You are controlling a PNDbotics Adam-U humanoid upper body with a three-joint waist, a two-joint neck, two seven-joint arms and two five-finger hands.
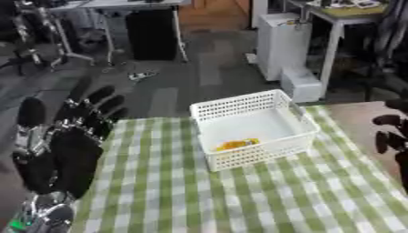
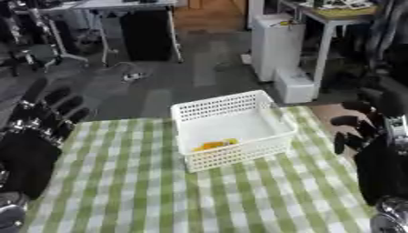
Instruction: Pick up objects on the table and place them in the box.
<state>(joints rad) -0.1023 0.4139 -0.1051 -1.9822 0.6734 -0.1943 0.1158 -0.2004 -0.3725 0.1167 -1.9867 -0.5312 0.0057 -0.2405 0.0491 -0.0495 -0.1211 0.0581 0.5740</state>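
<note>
A white slotted box stands on the green-and-white checked table, a little past its middle. Inside it, near the front wall, lies a small yellow-orange object. My left hand is raised at the table's left edge, fingers straight and pointing up, holding nothing. My right hand hangs at the right edge, level with the box. Its fingers are relaxed and it holds nothing. Both hands are apart from the box.
Beyond the table's far edge is grey floor with a white cabinet, a small white unit beside it, desk legs and dark equipment at the back left. Bare wood shows at the table's far right corner.
</note>
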